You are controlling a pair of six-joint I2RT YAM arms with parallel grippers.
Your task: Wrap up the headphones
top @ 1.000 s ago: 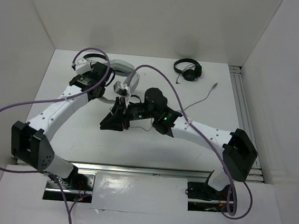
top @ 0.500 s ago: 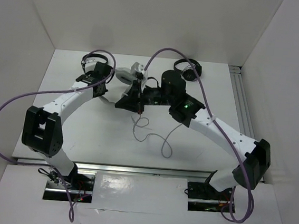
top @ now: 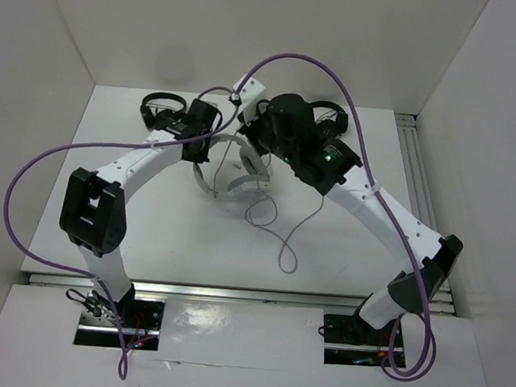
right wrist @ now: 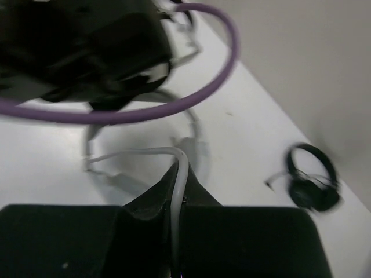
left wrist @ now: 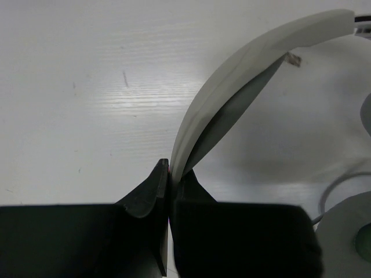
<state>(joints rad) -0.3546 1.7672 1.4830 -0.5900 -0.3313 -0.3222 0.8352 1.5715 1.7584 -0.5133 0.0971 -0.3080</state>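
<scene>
The white headphones [top: 233, 186] hang near the table's middle, their wide headband [left wrist: 232, 75] curving away from my left gripper [left wrist: 170, 168], which is shut on its near end. A padded earcup [left wrist: 351, 229] shows at the lower right of the left wrist view. My left gripper [top: 203, 154] sits just left of the headphones. My right gripper [right wrist: 179, 169] is shut on the thin grey cable [right wrist: 133, 154]. It is raised behind the headphones [top: 246, 126]. The rest of the cable [top: 282, 243] trails in loose loops toward the front.
One small black headphone [top: 159, 106] lies at the back left and also shows in the right wrist view [right wrist: 312, 184]. Another [top: 331, 116] lies at the back right, partly behind my right arm. Purple camera leads [right wrist: 174, 107] arc over both arms. White walls enclose the table.
My right arm has swung toward the back of the table. The right gripper has risen with the cable, and the headphones now hang lower and more central, cable loops trailing forward.
</scene>
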